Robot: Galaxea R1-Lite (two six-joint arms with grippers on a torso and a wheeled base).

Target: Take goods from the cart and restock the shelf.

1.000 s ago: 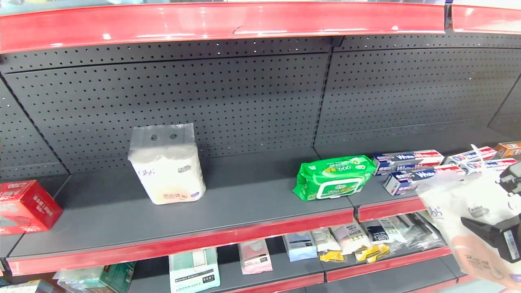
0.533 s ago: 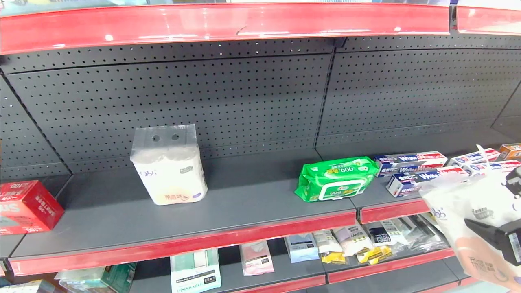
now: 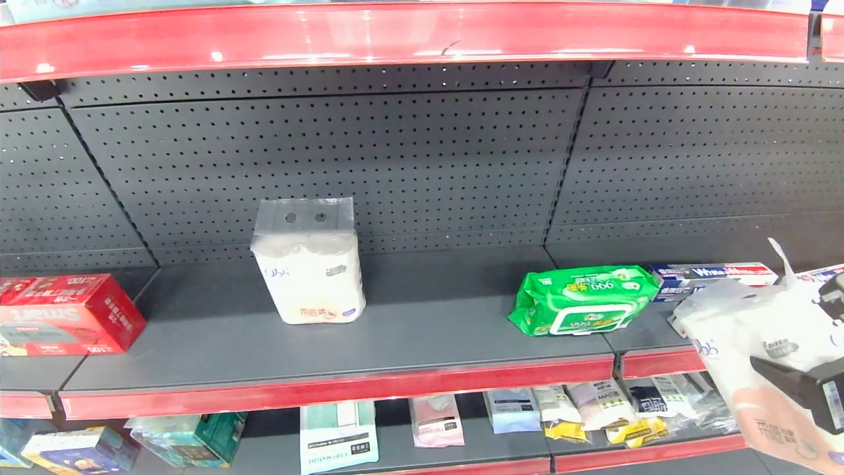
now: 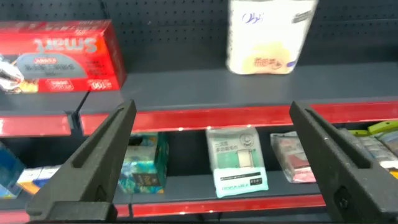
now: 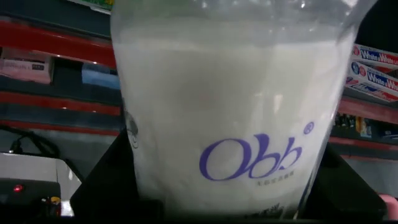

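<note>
At four o'clock the right gripper (image 3: 794, 330) clamped a tissue pack (image 3: 745, 330); its slack wrap could perhaps slip, while the left gripper (image 4: 211, 109) gaped wide, empty.

Dark perforated back panels (image 3: 395, 158) rise behind the grey shelf (image 3: 428, 330), its glossy red rails (image 3: 330, 389) glinting with overhead light

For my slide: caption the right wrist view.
Right hand grips a paper-roll pack in front of red-edged shelves.

Grey shelf (image 3: 409, 343) with red edge, upright roll pack (image 3: 308, 277) near middle, green wipes pack (image 3: 583, 300) lying to its right, red box (image 3: 66, 315) far left, second roll pack (image 3: 732, 330) clamped in right gripper (image 3: 808, 336), lower right
</note>
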